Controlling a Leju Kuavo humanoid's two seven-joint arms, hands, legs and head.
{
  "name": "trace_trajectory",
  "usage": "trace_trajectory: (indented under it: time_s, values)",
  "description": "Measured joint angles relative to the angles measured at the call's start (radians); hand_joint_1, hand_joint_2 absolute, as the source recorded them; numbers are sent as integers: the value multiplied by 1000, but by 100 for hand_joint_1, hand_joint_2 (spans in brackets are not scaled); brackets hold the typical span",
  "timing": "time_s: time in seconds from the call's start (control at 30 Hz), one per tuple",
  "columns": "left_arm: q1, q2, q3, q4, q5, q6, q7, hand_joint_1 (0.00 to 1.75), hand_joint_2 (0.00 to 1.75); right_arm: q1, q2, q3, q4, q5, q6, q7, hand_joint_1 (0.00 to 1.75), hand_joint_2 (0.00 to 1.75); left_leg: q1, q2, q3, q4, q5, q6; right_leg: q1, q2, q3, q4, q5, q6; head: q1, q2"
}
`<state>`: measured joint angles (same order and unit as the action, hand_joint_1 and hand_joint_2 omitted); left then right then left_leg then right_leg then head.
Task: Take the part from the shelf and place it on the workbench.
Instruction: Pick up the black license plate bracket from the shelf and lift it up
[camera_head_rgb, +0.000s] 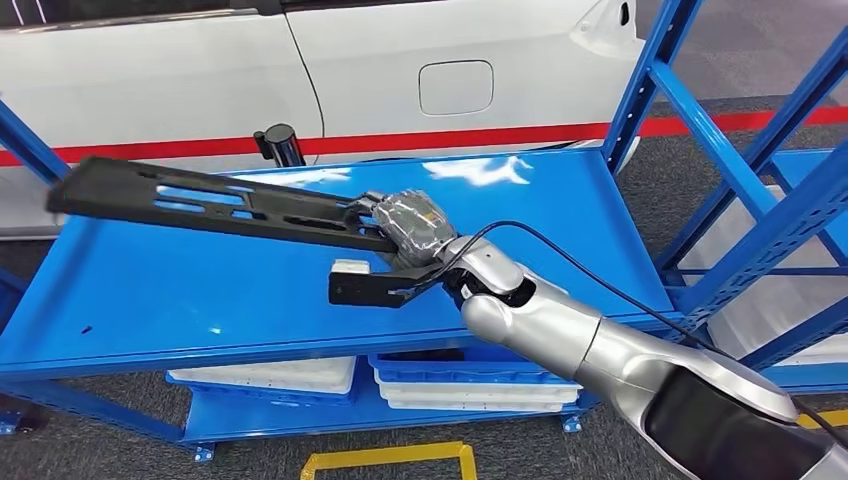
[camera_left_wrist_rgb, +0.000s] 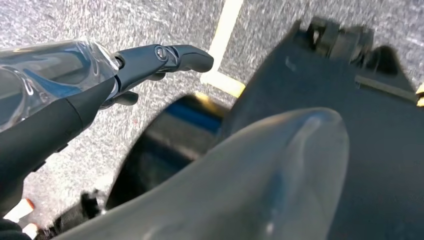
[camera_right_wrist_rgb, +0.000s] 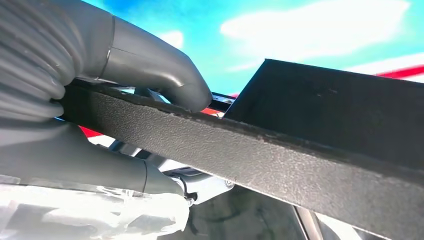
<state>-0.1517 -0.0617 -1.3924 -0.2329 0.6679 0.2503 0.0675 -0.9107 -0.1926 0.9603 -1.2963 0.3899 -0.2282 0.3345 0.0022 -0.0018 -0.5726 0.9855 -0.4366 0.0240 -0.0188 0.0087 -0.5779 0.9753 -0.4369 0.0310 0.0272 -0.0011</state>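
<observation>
Fingers of the right hand (camera_head_rgb: 412, 232) gripped the black part (camera_head_rgb: 215, 205) at one end, keeping it lifted off the blue shelf (camera_head_rgb: 560, 215); left hand (camera_left_wrist_rgb: 165, 56) hung empty, fingers apart.

Blue shelf top (camera_head_rgb: 250, 300): bare surface left and front of the right hand (camera_head_rgb: 415, 230). Long black slotted part (camera_head_rgb: 210, 205), gripped by that hand, spans from the hand toward the shelf's left end, raised above the surface. Blue uprights and diagonal braces (camera_head_rgb: 740, 170) close off the right side. White car body (camera_head_rgb: 300, 60) stands behind the shelf. White trays (camera_head_rgb: 470, 385) fill the lower level.
</observation>
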Motion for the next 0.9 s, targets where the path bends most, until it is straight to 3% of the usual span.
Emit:
trace_trajectory:
  time_s: [0.03,0.1,0.17,0.2,0.23,0.3,0.37,0.47,0.5,0.57,0.63,0.67,0.7,0.73,0.83,0.9]
  values:
    - [2,0,0,0,0,1,-2,0,0,2,-5,-11,-37,-18,-5,-4,175,175,2,0,-18,42,-25,-5,-2,0,1,-1,0,-5,-1,0]
    - [4,0,0,0,0,3,-5,0,0,9,-15,-32,-107,-52,-14,-16,175,175,5,0,-80,180,-90,-14,-2,0,1,-1,-1,-9,-3,0]
    - [6,0,0,0,2,6,-9,0,0,25,-26,-50,-176,-112,-30,-48,175,175,6,0,-130,284,-121,-15,-1,0,2,-1,-2,-11,-3,0]
    - [7,0,1,0,3,7,-11,0,0,34,-32,-59,-210,-154,-41,-70,175,175,6,0,-129,279,-108,-13,-1,2,4,0,-3,-11,-3,0]
    - [9,0,1,0,3,9,-13,0,0,42,-37,-69,-244,-198,-52,-92,175,175,5,0,-109,232,-77,-9,0,4,6,0,-4,-11,-3,0]
    - [10,1,1,0,3,12,-19,0,0,53,-47,-90,-306,-284,-68,-127,175,175,2,0,-39,81,-8,2,1,8,9,0,-7,-8,-3,0]
    - [11,1,1,1,2,14,-28,0,0,68,-59,-112,-367,-359,-74,-156,175,175,-4,-2,2,-11,18,9,4,10,6,0,-9,-1,-2,0]
    - [16,1,1,1,0,17,-36,0,131,94,-78,-134,-442,-418,-75,-182,175,175,-6,-3,5,-26,18,15,2,9,4,-1,-11,12,-2,0]
    - [17,1,1,1,1,20,-38,0,175,101,-84,-141,-464,-432,-75,-191,175,175,-4,-3,7,-30,21,21,2,8,-1,13,-23,16,-1,0]
    - [17,1,2,1,4,30,-48,0,175,120,-98,-155,-508,-475,-71,-222,175,175,-1,-2,11,-36,24,31,2,5,-40,105,-80,19,1,0]
    - [18,1,3,1,10,41,-60,0,175,150,-107,-165,-550,-527,-63,-259,175,175,-3,-2,13,-36,23,36,2,5,-105,247,-143,21,2,0]
    - [18,1,3,1,12,45,-65,0,175,169,-111,-167,-568,-547,-58,-273,175,175,-3,-3,14,-36,22,37,2,4,-127,292,-154,22,2,0]
    - [18,1,3,1,15,47,-68,0,175,185,-114,-168,-584,-560,-54,-283,175,175,-3,-3,16,-35,21,37,2,4,-131,299,-145,23,3,0]
    - [18,1,4,1,16,48,-70,0,175,198,-118,-169,-600,-567,-51,-290,175,175,-3,-3,18,-35,20,37,2,3,-116,265,-118,23,3,0]
    - [17,1,6,1,18,51,-76,0,175,216,-128,-173,-641,-576,-47,-300,175,175,-6,-5,23,-32,14,30,2,-1,-12,52,-25,19,2,0]
    - [17,1,11,1,24,64,-96,0,175,237,-131,-175,-665,-587,-45,-319,175,175,-9,-5,23,-31,12,22,6,-1,15,-6,-11,12,2,0]
